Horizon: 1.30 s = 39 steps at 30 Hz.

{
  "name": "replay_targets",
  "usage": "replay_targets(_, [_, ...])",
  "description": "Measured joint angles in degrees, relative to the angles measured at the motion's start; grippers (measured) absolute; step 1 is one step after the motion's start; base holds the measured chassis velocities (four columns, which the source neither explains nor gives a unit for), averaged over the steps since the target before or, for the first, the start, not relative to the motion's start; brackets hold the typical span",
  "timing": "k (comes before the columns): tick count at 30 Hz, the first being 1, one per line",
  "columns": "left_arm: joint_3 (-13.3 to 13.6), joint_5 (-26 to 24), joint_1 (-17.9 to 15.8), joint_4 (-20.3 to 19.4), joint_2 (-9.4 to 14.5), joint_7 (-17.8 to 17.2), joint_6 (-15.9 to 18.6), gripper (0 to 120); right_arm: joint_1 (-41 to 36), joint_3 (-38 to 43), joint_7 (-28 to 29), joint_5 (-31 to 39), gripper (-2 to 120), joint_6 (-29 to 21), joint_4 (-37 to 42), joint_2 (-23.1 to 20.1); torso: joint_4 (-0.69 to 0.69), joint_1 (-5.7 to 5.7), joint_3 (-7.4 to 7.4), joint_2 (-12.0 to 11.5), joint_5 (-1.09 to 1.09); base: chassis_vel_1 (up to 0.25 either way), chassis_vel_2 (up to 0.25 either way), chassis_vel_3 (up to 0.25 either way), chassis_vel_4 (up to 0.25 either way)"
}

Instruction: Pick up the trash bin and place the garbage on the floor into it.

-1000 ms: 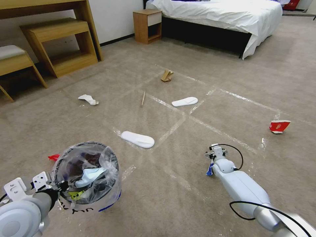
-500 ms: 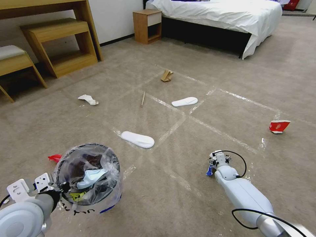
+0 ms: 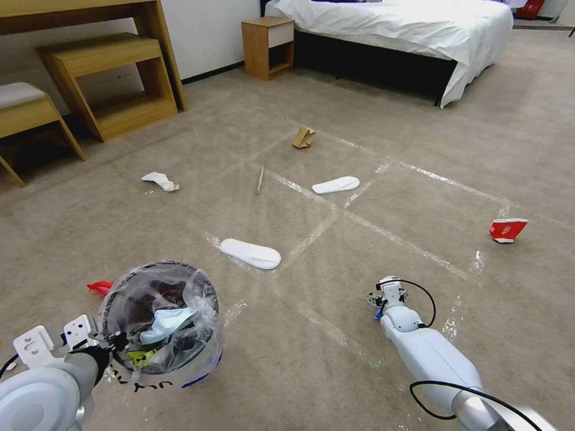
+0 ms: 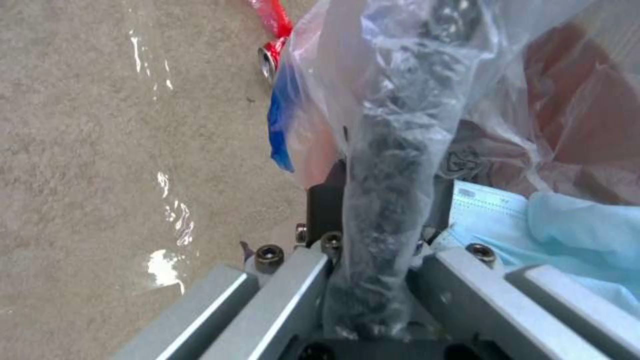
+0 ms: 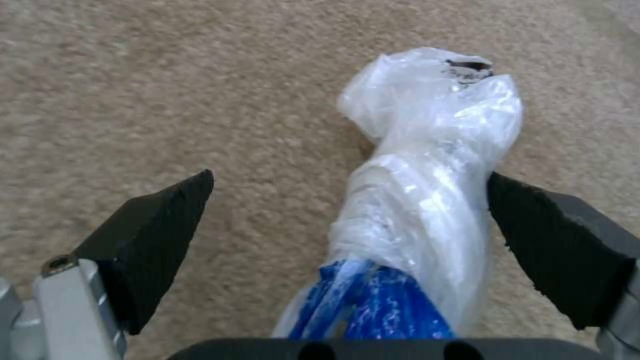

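The trash bin (image 3: 159, 317), a dark bucket lined with a crinkly clear bag, hangs at the lower left with a pale blue mask inside. My left gripper (image 3: 114, 341) is shut on its bagged rim (image 4: 400, 125). My right gripper (image 3: 380, 297) is open low over the carpet. A twisted clear and blue plastic scrap (image 5: 427, 150) lies between its black pads (image 5: 153, 225). Other garbage on the floor: two white slippers (image 3: 250, 253) (image 3: 336, 185), crumpled paper (image 3: 160, 181), a stick (image 3: 260, 179), brown cardboard (image 3: 303, 137), a red carton (image 3: 508, 229), a red wrapper (image 3: 99, 287).
A bed (image 3: 395, 30) and a nightstand (image 3: 268, 46) stand at the back. A wooden desk with a step unit (image 3: 108, 78) and a bench (image 3: 27, 114) line the left wall. Shiny tape strips (image 3: 383, 236) cross the carpet.
My right gripper has come nearer to me and shifted left, down over the plastic scrap. The bin in my left gripper sits a touch lower.
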Motion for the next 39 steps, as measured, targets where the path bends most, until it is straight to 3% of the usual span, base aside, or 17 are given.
replay_targets(21, [0.49, 1.01, 0.35, -0.51, -0.83, -0.05, 0.02, 0, -1.04, 2.26, -0.03, -2.52, 100, 1.12, -1.28, -0.33, 0.01, 0.0, 0.0, 0.0, 0.01, 0.0, 0.0, 0.0, 0.0])
replay_targets(33, [0.13, 1.09, 0.82, -1.13, -0.69, -0.05, 0.02, 0, -0.96, 2.0, -0.37, -1.57, 59, 1.89, -0.68, -0.15, 0.0, 0.0, 0.0, 0.0, 0.01, 0.0, 0.0, 0.0, 0.0])
replay_targets(39, [0.01, 1.07, 0.91, -1.23, -0.62, -0.04, 0.03, 0, -0.86, 1.86, -0.94, -1.45, 31, 2.67, -0.69, -0.14, 0.0, 0.0, 0.0, 0.0, 0.01, 0.0, 0.0, 0.0, 0.0])
